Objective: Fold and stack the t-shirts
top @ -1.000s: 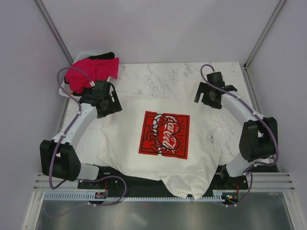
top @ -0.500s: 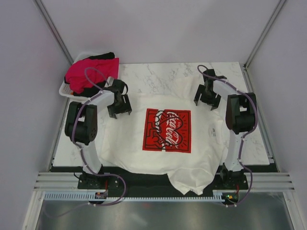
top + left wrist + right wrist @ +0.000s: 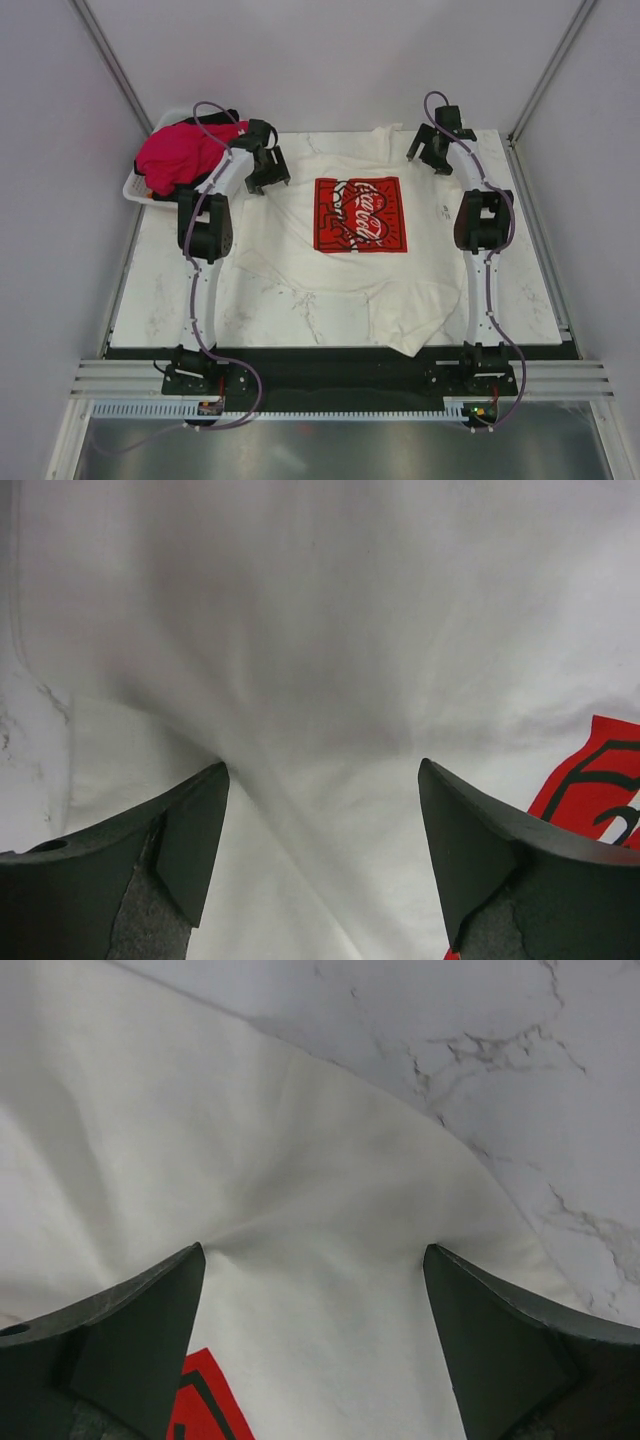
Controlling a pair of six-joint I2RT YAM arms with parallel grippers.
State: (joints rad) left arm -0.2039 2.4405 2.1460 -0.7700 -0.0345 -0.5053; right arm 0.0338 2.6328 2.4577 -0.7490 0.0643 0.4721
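Arms outstretched; left tool (image 3: 265, 172), right tool (image 3: 428, 152) splayed on white t-shirt (image 3: 330, 262)

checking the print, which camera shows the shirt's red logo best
The top external view: the whole red logo lies face up on the white t-shirt. Each wrist view catches only a red corner of it near the frame's edge.

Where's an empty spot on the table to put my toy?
Bare table lies in front, between the white shirt and the near edge, and right of the right arm. The far left is crowded: a basket heaped with shirts.
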